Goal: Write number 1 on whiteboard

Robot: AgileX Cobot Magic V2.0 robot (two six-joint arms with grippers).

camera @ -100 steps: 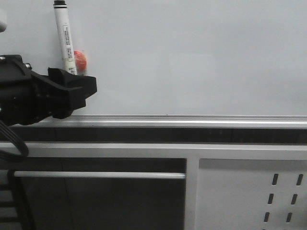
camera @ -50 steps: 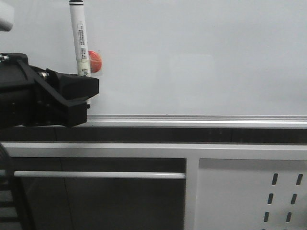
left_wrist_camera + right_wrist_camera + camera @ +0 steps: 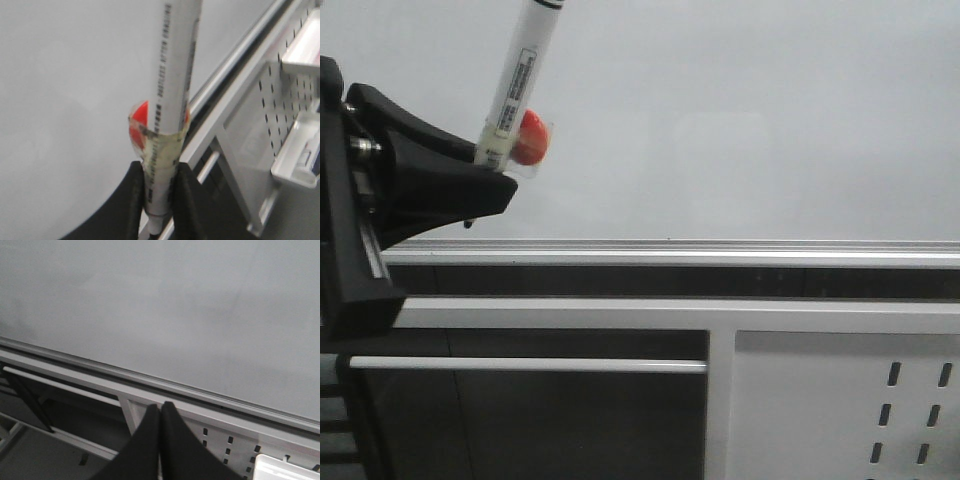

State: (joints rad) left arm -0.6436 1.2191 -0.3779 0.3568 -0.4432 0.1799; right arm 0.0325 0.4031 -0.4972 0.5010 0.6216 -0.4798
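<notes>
The whiteboard (image 3: 740,120) fills the upper part of the front view, pale grey and glossy, with a silver rail (image 3: 720,248) along its bottom. No stroke of the number 1 shows on it. At the far left my left gripper (image 3: 490,165) is shut on a white marker pen (image 3: 520,75), which leans up and to the right, its black cap at the top edge. A red piece (image 3: 532,140) is taped to the marker just above the fingers. In the left wrist view the marker (image 3: 172,75) stands between the black fingers (image 3: 135,200). My right gripper (image 3: 161,412) is shut and holds nothing.
Below the board runs a grey metal frame (image 3: 620,312) with a thin horizontal bar (image 3: 520,365). A grey panel with slots (image 3: 860,410) sits at the lower right. The left wrist view shows a perforated panel (image 3: 280,100) carrying white trays (image 3: 300,160).
The left gripper has risen and turned. The marker, near upright before, now tilts to the right, and its cap has shifted right along the board. The board stays unmarked.
</notes>
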